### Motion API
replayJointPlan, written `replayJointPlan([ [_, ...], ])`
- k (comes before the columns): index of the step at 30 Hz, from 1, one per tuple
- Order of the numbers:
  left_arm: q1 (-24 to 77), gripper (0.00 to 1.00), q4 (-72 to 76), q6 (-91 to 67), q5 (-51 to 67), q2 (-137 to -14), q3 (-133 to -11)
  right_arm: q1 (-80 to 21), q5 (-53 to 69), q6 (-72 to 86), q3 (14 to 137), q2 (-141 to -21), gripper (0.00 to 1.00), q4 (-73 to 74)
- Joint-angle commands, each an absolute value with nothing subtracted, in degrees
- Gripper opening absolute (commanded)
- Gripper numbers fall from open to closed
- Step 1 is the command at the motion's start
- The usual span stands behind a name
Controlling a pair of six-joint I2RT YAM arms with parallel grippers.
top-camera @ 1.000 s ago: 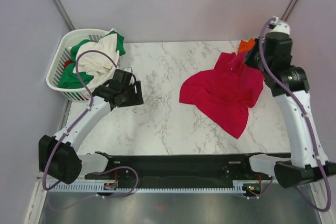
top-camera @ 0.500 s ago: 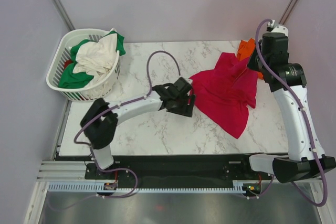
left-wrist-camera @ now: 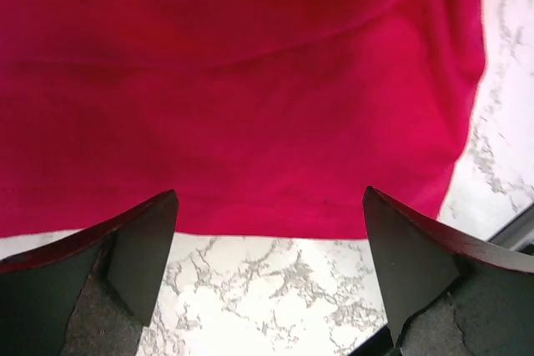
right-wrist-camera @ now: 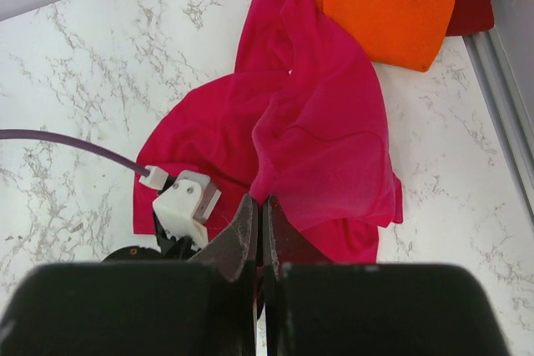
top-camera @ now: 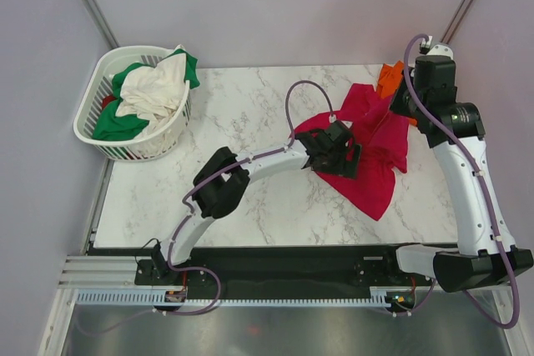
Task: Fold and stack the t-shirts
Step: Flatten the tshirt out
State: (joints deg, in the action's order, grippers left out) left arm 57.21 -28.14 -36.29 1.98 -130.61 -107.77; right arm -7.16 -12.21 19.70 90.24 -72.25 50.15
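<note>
- Over on the right half of the marble tabletop [top-camera: 242, 118], seen from above, the crimson-pink t-shirt [top-camera: 380, 171] lies rumpled and partly spread. The left gripper [top-camera: 338, 154] hangs over its left edge. The right gripper [top-camera: 395, 104] sits at its far corner, where the cloth rises in a peak.
- Just behind that peak, an orange t-shirt [top-camera: 390, 77] lies at the tabletop's far right corner.
- Off the far left corner, a white slatted basket [top-camera: 92, 129] holds a cream-white t-shirt [top-camera: 150, 93] heaped on a green t-shirt [top-camera: 113, 127].
- From the left wrist camera, the left gripper's two dark fingers [left-wrist-camera: 142, 243] stand wide apart with nothing between them. They are just above the crimson-pink hem, with bare marble showing below it.
- From the right wrist camera, the right gripper's fingers are pressed together, pinching a ridge of the crimson-pink t-shirt that is drawn up off the tabletop.
- Beyond it, the orange t-shirt lies folded on top of a dark red t-shirt [right-wrist-camera: 471, 6] near the tabletop's edge, touching the pink cloth's far tip.
</note>
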Motion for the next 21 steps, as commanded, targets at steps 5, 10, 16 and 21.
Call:
replayJointPlan([
  [5,57.7,0.99,-31.9,-39.3,0.2,-136.0,-112.9,-7.0,-10.0,19.6,89.1,-70.1,0.0,47.1],
  [10,58.0,0.61,-39.5,-36.9,-4.9,-141.9,-119.0,-7.2,-9.7,19.4,88.5,-70.0,0.0,46.7],
  [16,54.9,0.48,-43.2,-36.7,-9.1,-139.3,-113.5,-7.0,-9.0,19.5,88.0,-69.7,0.0,46.4],
  [21,44.8,0.49,-43.2,-34.4,-12.7,-129.8,-100.3,-7.0,-8.3,19.6,87.6,-69.3,0.0,46.3],
])
